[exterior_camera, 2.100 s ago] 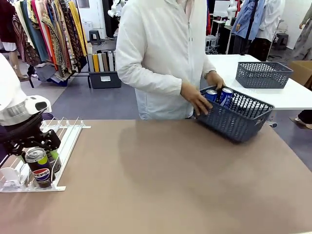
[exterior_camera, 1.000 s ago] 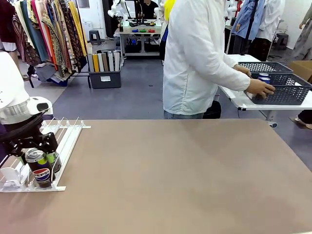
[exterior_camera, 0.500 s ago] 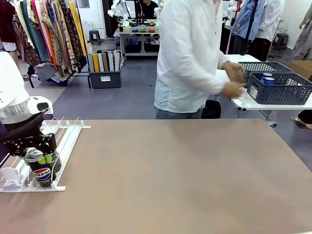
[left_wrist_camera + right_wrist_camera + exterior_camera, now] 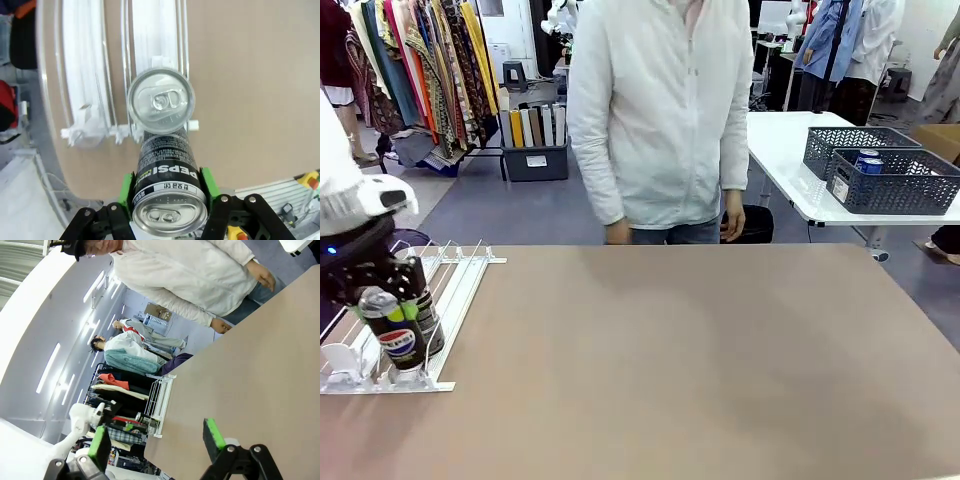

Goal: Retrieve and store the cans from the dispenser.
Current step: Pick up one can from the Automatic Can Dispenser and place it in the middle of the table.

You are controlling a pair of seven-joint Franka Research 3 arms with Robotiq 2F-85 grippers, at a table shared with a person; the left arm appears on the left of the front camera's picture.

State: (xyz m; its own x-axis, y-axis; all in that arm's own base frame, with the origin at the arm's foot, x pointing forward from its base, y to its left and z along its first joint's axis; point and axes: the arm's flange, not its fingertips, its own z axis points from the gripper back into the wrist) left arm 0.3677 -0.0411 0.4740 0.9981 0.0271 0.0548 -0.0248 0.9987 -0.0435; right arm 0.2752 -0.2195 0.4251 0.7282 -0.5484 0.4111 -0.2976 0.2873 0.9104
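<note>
My left gripper (image 4: 388, 318) is shut on a dark Pepsi can (image 4: 398, 342), holding it upright just above the front end of the white dispenser (image 4: 455, 290) at the table's left edge. In the left wrist view the green pads (image 4: 127, 187) squeeze that Pepsi can (image 4: 167, 192) from both sides. Behind it a second can (image 4: 160, 102) stands with its silver top up in a dispenser (image 4: 90, 75) lane. My right gripper (image 4: 156, 440) hangs open above the table with nothing between its fingers.
A person in a white jacket (image 4: 660, 110) stands at the table's far edge, hands down. Behind, to the right, a white table (image 4: 790, 150) carries two dark mesh baskets (image 4: 895, 185), one holding blue cans (image 4: 865, 163). The brown table (image 4: 680, 360) stretches bare to the right of the dispenser.
My left gripper has closed on the Pepsi can and raised it slightly. The person set the basket on the far white table and turned back to face the brown table.
</note>
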